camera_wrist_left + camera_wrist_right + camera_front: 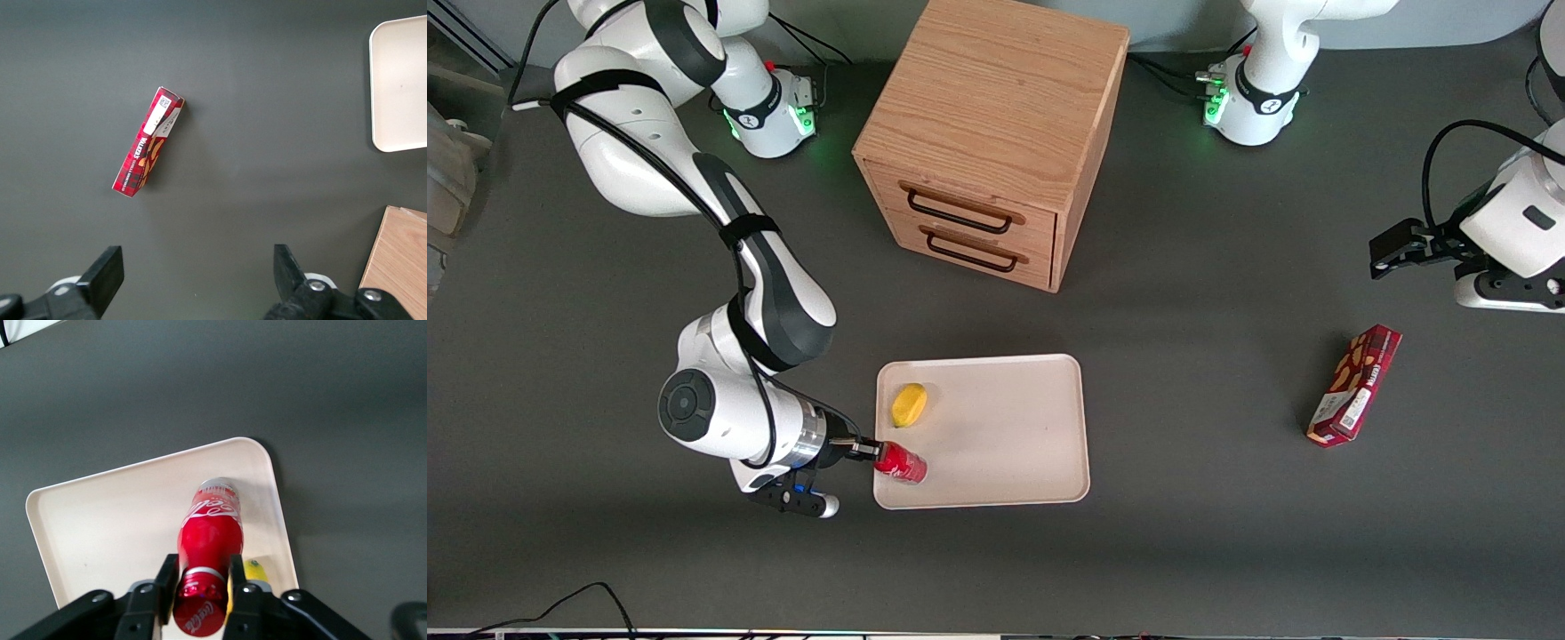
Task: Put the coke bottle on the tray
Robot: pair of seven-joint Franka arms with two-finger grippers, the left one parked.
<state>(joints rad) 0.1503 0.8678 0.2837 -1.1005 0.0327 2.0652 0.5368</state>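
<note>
Front view: the black two-finger gripper (869,451) is seen at the tray corner nearest the camera on the working arm's side, clenched on the neck of the small glossy red coke bottle with a red cap and white script (900,463). The bottle is held over the large flat cream tray with rounded corners and a low raised rim (1014,427), its body reaching from the gripper in over the tray's surface. Whether its silvery base touches the tray cannot be told. A small rounded yellow object (910,404) is seen lying on the tray, close to the gripper and farther from the camera than it. A light wooden cabinet with two drawers and dark handles (987,133) is placed well apart from the gripper, farther from the camera. A dark red rectangular snack box (1354,384) is found on the dark grey desk (1209,267), far from the gripper toward the parked arm's end.

From the right wrist camera, the gripper (203,577) is shown with one finger pressed on each side of the bottle (210,533) just below the cap, and the tray (107,520) is seen beneath it.
</note>
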